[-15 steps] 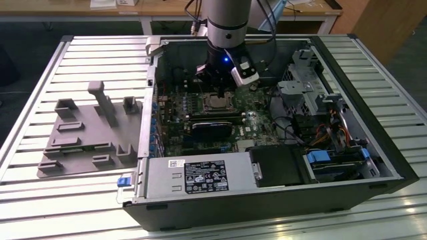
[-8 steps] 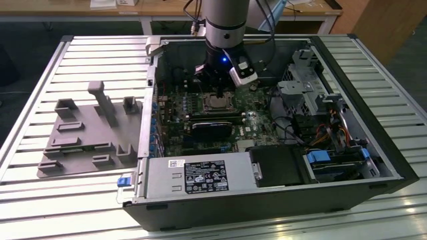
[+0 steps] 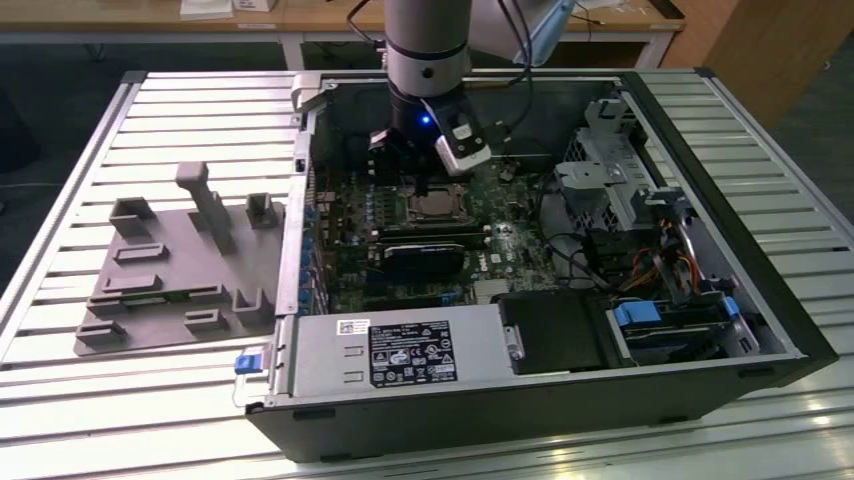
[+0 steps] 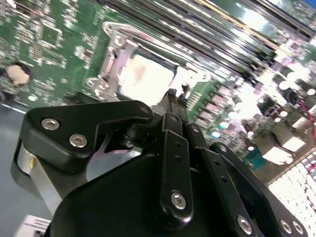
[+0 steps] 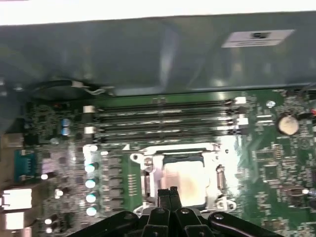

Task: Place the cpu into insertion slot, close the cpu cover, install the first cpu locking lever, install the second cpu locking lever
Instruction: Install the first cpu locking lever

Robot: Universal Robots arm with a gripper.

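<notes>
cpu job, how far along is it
The cpu lies seated in the motherboard with the cover down around it, so those two steps look done. The gripper, fingers together, is at the cover's edge. Whether the levers are latched cannot be told.

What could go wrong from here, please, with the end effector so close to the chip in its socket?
1. The shut end effector hangs at the edge of the chip and its silver cover; a sideways slip might scratch the chip or bend the cover.
2. The memory slots lie close beyond the cover, so an overshoot could strike them.
</notes>
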